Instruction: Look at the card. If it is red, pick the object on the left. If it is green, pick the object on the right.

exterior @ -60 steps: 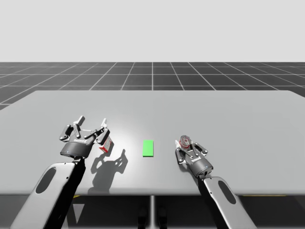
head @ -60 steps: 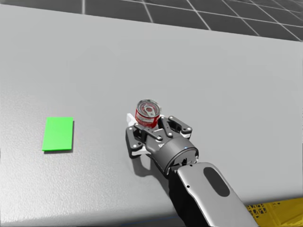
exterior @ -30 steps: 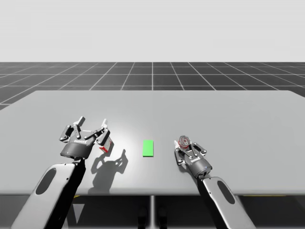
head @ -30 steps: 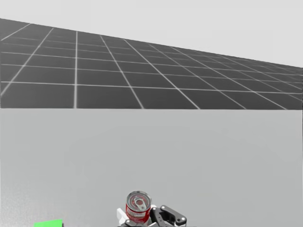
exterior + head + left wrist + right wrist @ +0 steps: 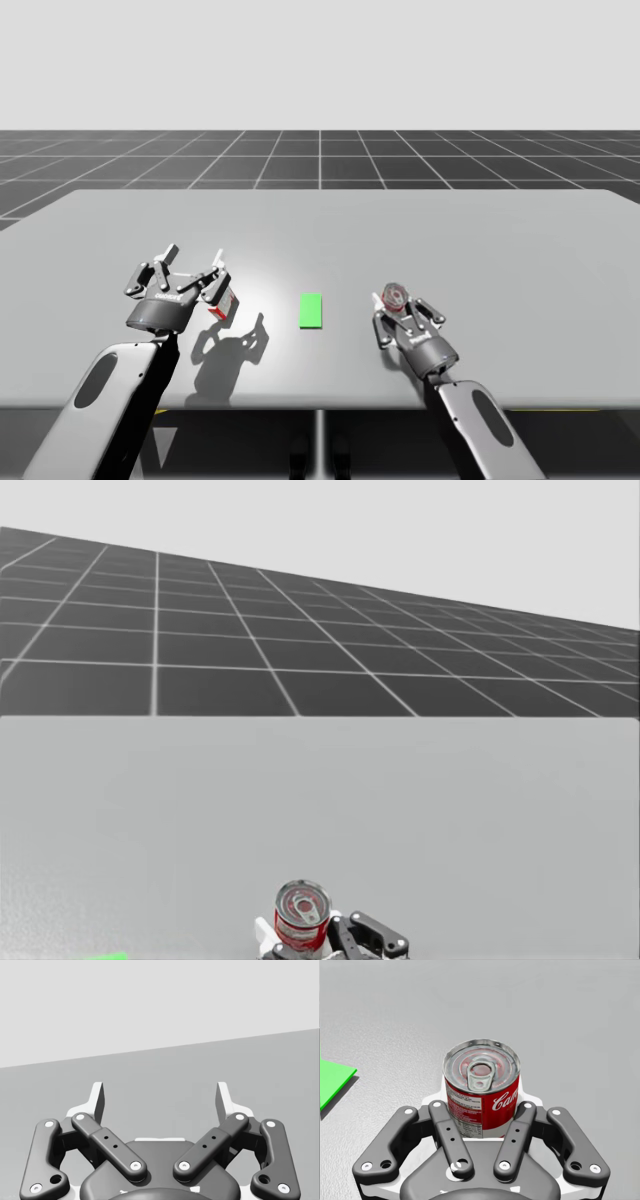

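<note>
One red can (image 5: 481, 1090) sits clamped in my right gripper (image 5: 397, 310), one green card (image 5: 311, 310) at its nine o'clock. My left gripper (image 5: 161, 1092) gapes, one red-and-white box (image 5: 224, 301) seemingly just beside it.

Bright, even light. Pale glare on table (image 5: 265, 285) just left of green card (image 5: 311, 310). My left gripper (image 5: 194, 255) casts hard shadow left of card, nearer me. Red can (image 5: 481, 1095) lid glints.

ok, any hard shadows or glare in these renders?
High view: my left gripper throws a dark shadow on the table toward the green card, beside a bright patch. Right wrist view: soft sheen on the lid of the can. Head view: flat, even light.
</note>
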Action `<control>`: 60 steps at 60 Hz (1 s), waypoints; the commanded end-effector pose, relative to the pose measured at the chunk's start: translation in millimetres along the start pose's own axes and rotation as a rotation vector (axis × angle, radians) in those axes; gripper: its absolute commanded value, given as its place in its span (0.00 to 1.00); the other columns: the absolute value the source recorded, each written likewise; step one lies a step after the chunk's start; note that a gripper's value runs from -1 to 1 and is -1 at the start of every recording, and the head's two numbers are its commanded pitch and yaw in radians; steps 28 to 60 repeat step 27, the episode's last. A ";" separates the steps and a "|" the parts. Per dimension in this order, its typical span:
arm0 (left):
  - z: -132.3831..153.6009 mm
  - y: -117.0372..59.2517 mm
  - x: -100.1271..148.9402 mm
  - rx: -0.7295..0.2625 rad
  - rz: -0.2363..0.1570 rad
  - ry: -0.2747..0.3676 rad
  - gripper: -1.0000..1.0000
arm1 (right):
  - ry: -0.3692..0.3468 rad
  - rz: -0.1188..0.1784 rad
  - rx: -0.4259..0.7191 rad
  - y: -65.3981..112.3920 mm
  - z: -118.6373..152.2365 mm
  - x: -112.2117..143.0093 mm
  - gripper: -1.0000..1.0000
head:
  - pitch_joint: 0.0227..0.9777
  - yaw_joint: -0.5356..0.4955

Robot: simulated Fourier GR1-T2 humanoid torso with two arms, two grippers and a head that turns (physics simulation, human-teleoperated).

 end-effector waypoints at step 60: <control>0.2 -0.6 0.2 -0.003 0.002 -0.001 0.00 | -0.432 0.144 -0.194 -23.4 37.6 162.8 1.00 | 0.48 0.18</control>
